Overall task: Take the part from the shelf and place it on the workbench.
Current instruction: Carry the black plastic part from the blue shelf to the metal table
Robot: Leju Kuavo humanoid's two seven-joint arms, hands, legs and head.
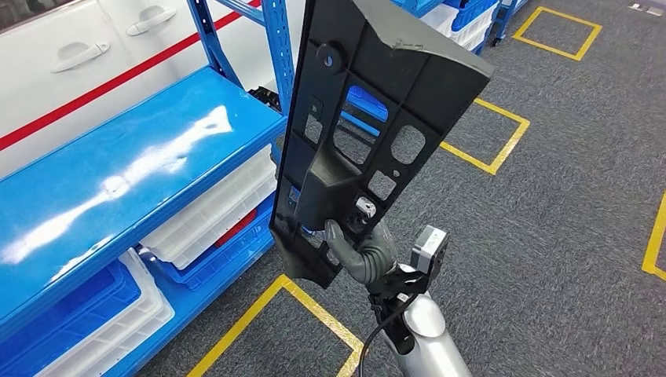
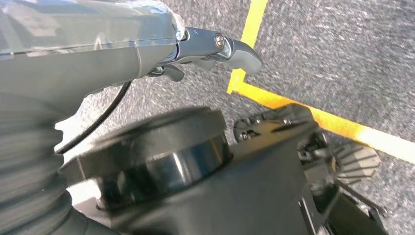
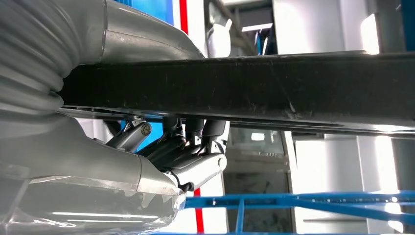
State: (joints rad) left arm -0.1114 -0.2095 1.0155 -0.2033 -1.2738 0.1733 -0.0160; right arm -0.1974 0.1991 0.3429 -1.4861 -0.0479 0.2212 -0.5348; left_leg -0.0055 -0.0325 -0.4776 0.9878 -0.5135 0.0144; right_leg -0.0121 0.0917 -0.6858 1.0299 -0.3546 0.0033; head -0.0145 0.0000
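Observation:
The part [image 1: 369, 118] is a long black plastic panel with several cut-outs, held up tilted in front of me, off the shelf. My right hand [image 1: 363, 253] grips its lower end, fingers wrapped through a cut-out. In the right wrist view the part [image 3: 254, 93] crosses as a dark bar, with my right hand [image 3: 161, 147] clamped around it and the fingers [image 3: 195, 142] curled under its edge. My left hand [image 2: 205, 51] hangs over the floor with nothing in it, thumb and fingers loosely apart.
The blue shelf [image 1: 118, 181] stands at my left, with white bins [image 1: 212, 208] and a blue bin [image 1: 63, 322] on its lower level. White car door panels [image 1: 86, 47] lie behind it. Grey carpet [image 1: 565, 196] with yellow marking lines [image 1: 487, 157] stretches to the right.

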